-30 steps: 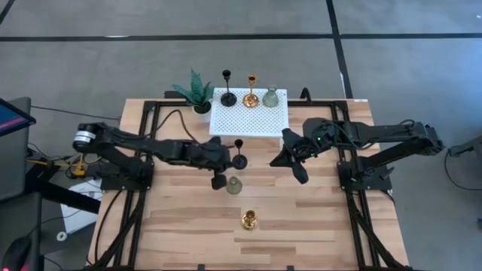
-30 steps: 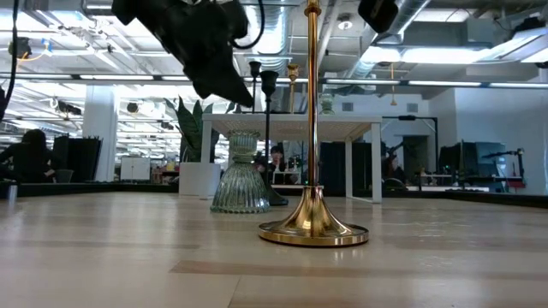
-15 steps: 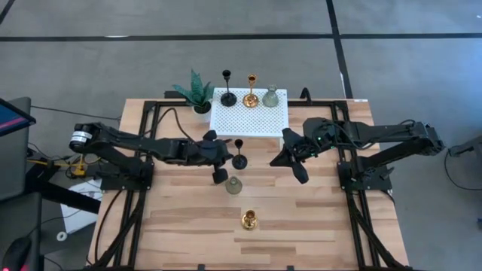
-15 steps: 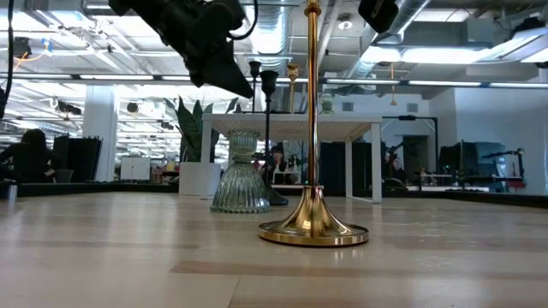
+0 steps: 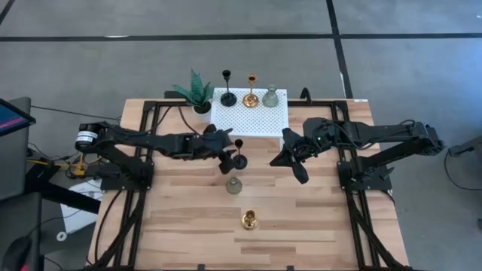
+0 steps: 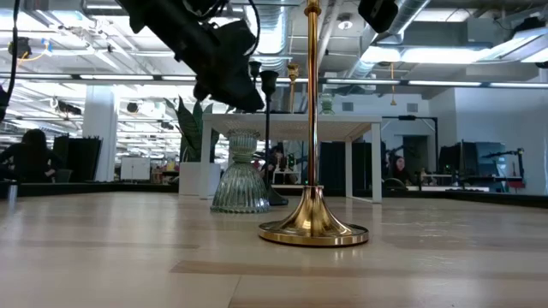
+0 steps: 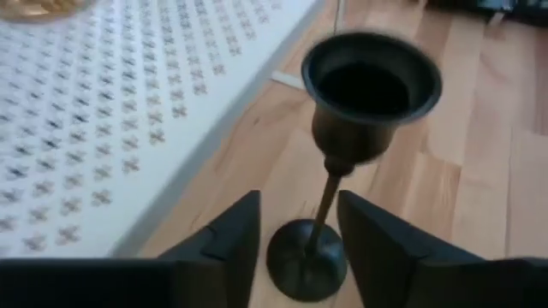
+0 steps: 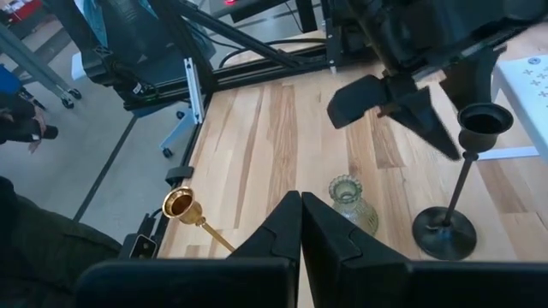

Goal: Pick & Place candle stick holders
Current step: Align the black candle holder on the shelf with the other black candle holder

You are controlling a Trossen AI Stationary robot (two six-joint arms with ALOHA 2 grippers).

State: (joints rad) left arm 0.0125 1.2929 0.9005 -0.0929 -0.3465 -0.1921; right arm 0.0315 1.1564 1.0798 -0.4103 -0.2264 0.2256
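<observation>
Three candle stick holders already stand in a row on the white platform (image 5: 248, 119): a black one (image 5: 227, 96), a gold one (image 5: 251, 98) and a grey-green one (image 5: 270, 98). Three are left on the wood table (image 5: 188, 226). My left gripper (image 7: 298, 224) is spread, its fingers still short of the stem of the second black holder (image 7: 347, 154), just off the platform's near edge, not yet pinching it. The grey-green holder (image 5: 234, 184) and gold holder (image 5: 249, 220) wait nearer the front. My right gripper (image 8: 300, 224) is pressed together, empty, hanging beside the platform
</observation>
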